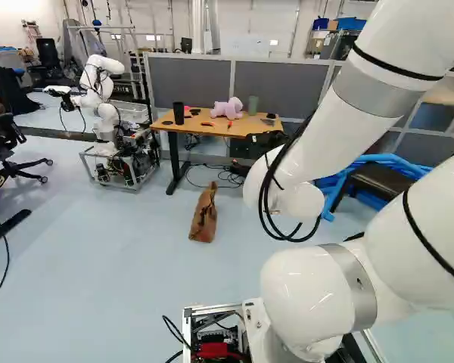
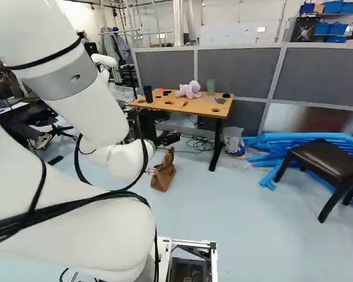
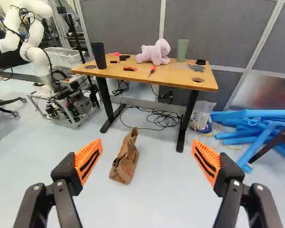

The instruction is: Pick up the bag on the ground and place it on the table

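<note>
Inspection showed you the claw released, its two fingers wide apart and gripping nothing. You had the brown bag on the floor, ahead of the claw and clear of both fingertips. Farther ahead, you faced the table, which bore a pink plush toy.

We can make out no readable text, label, brand, number or sign in any of the three views.
</note>
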### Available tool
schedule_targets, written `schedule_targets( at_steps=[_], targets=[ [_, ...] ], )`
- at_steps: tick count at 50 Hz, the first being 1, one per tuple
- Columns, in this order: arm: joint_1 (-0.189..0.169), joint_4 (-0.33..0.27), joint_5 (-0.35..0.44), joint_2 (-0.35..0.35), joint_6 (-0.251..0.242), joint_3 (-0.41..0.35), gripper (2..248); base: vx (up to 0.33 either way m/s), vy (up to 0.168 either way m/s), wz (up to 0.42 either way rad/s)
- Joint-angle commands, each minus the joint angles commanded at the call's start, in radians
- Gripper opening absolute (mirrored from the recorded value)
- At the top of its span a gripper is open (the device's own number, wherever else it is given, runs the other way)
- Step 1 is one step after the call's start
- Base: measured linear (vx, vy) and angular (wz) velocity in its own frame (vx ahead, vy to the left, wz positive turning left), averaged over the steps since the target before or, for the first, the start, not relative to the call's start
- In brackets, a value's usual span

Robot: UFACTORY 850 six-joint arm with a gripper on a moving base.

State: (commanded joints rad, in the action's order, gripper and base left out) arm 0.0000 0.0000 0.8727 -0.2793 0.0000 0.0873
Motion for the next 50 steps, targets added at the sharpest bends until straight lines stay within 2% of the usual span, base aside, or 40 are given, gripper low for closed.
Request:
schedule_targets(
  at_steps=[28, 50],
  targets=[
    [0.000, 0.000, 0.000, 0.000, 0.000, 0.000, 247, 0.145, 0.005, 0.012],
    [0.000, 0.000, 0.000, 0.000, 0.000, 0.000, 247, 0.151, 0.040, 0.179]
  ],
)
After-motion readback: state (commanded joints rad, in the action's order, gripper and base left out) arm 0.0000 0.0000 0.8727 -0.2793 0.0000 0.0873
